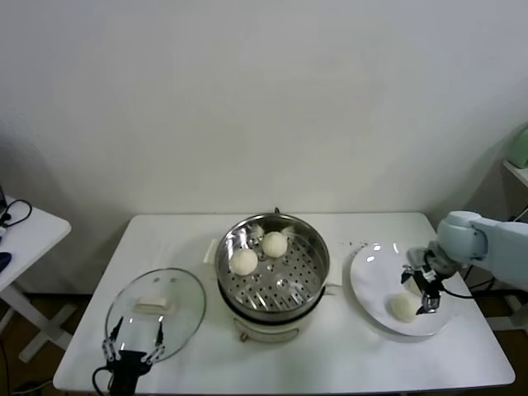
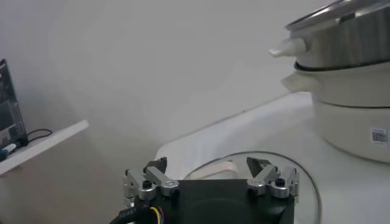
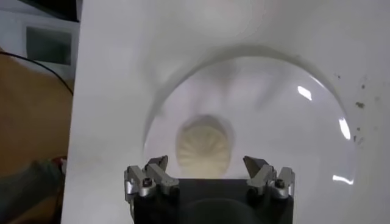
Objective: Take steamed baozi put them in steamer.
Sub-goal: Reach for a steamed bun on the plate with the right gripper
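Observation:
The shiny steamer [image 1: 312,247] stands mid-table on its white cooker base [image 1: 268,330], and two cream-white baozi [image 1: 243,261] [image 1: 275,244] lie in it. Another baozi [image 1: 403,308] rests on the white plate [image 1: 371,276] at the right. My right gripper [image 1: 419,290] hovers open just over that plate. In the right wrist view the pleated baozi [image 3: 204,146] lies just ahead of the open right gripper [image 3: 207,167], with nothing between the fingers. My left gripper [image 1: 132,342] is parked open at the front left, empty in the left wrist view [image 2: 207,167].
A round glass lid [image 1: 177,289] with a cream handle lies flat left of the steamer, under the left gripper. The steamer [image 2: 347,36] and cooker base [image 2: 353,115] rise on one side of the left wrist view. A small side table [image 1: 25,235] stands beyond the table's left edge.

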`<state>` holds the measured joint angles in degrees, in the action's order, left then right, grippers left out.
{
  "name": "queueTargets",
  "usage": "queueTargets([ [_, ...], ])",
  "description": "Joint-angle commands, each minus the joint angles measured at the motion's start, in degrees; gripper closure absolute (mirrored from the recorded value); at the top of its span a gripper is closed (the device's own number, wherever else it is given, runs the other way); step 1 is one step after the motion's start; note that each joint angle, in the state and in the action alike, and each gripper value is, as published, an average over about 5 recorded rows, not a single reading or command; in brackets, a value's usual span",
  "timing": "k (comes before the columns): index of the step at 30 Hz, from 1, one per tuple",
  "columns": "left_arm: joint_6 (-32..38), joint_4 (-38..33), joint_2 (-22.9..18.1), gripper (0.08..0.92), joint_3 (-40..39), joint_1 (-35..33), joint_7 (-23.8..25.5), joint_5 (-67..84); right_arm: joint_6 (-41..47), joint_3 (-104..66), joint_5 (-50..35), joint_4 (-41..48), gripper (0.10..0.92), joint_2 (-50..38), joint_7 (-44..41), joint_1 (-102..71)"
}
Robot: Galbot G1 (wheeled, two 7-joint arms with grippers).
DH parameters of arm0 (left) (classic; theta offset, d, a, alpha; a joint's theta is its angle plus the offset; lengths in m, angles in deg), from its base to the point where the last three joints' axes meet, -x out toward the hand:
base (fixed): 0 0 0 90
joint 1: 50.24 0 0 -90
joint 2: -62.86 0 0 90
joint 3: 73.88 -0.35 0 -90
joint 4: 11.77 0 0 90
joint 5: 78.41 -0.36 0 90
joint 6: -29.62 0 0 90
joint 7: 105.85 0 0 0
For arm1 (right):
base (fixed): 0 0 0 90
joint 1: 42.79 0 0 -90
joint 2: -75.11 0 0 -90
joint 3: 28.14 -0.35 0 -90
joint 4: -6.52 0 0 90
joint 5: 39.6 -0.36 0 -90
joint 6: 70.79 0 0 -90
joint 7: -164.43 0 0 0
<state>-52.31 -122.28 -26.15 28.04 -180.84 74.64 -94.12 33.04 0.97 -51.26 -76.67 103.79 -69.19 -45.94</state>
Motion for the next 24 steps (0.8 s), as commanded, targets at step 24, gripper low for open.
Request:
queueTargets([
  [24, 0.2, -0.3, -0.1, 0.177, -0.2, -0.7, -0.4, -0.7, 1.4, -20.2, 4.4, 3.6, 0.244, -2.4, 4.0, -19.1],
])
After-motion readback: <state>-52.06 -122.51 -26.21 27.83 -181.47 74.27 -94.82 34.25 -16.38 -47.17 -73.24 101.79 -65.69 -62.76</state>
